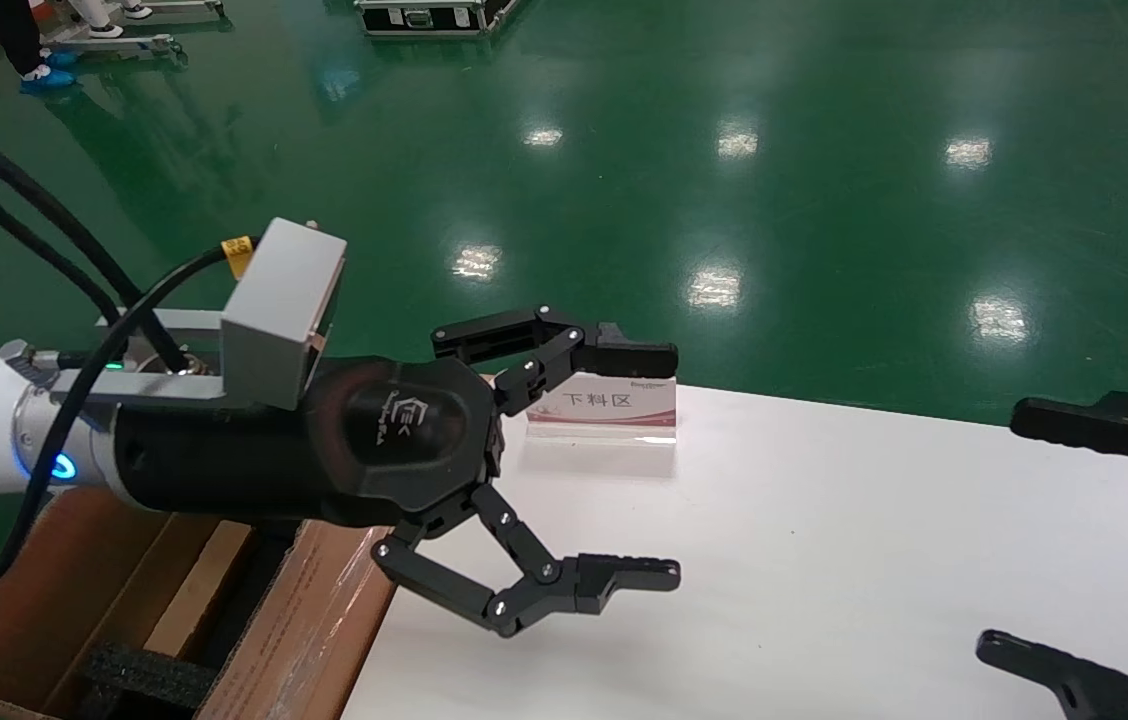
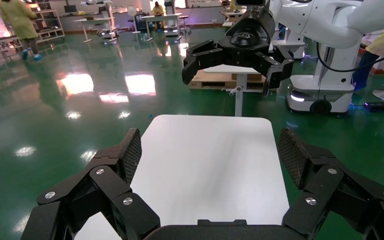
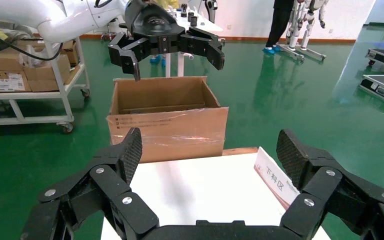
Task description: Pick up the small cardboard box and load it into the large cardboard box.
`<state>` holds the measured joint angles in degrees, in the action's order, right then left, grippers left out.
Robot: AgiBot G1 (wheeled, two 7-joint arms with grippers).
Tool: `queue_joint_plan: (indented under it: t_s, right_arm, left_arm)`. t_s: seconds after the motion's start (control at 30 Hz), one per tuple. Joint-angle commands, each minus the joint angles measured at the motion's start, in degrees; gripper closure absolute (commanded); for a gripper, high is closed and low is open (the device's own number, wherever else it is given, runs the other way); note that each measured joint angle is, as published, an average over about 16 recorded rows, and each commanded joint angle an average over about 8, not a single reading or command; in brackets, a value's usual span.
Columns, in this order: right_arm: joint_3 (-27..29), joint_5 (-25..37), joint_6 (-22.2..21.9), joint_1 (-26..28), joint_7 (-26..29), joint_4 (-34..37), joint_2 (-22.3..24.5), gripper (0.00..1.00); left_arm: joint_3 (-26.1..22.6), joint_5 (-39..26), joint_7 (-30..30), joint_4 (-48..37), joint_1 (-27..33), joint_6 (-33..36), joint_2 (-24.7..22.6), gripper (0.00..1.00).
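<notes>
The large cardboard box [image 1: 304, 620] stands at the white table's left end, its taped side [image 3: 167, 125] facing the table, with black foam [image 1: 139, 675] inside. A thin lighter tan edge [image 1: 194, 590] stands upright inside it between the wall and the foam. It looks like the small cardboard box on edge, and the rest of it is hidden. My left gripper [image 1: 674, 467] hovers open and empty just past the carton's rim, over the table's left part. It also shows above the carton as the left gripper [image 3: 167, 50] in the right wrist view. My right gripper [image 1: 1002, 530] is open and empty at the table's right end.
A small sign with red trim [image 1: 604, 405] stands at the far edge of the white table [image 1: 824, 560]. Green floor surrounds the table. A cart with boxes [image 3: 25, 75] stands beyond the carton, and black cases [image 1: 424, 15] and people are far off.
</notes>
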<state>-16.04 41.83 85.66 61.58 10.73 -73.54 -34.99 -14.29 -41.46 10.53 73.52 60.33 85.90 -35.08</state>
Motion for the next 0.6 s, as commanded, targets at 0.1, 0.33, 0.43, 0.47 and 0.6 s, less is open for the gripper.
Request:
queue_joint_plan:
  t_s: [0.1, 0.33, 0.43, 0.47, 0.6]
  right_arm:
    - [0.0, 0.0, 0.0, 0.0, 0.0, 0.0, 0.0, 0.0]
    - [0.0, 0.0, 0.0, 0.0, 0.0, 0.0, 0.0, 0.0]
    - [0.0, 0.0, 0.0, 0.0, 0.0, 0.0, 0.0, 0.0]
    - [0.0, 0.0, 0.0, 0.0, 0.0, 0.0, 0.0, 0.0]
    - [0.0, 0.0, 0.0, 0.0, 0.0, 0.0, 0.0, 0.0]
  left_arm:
    - [-0.2, -0.1, 0.0, 0.0, 0.2, 0.0, 0.0, 0.0]
    - [-0.6, -0.1, 0.1, 0.0, 0.4, -0.1, 0.0, 0.0]
    - [-0.8, -0.2, 0.1, 0.0, 0.6, -0.1, 0.0, 0.0]
    - [-0.8, -0.2, 0.1, 0.0, 0.6, -0.1, 0.0, 0.0]
    - [-1.1, -0.2, 0.1, 0.0, 0.8, -0.1, 0.0, 0.0]
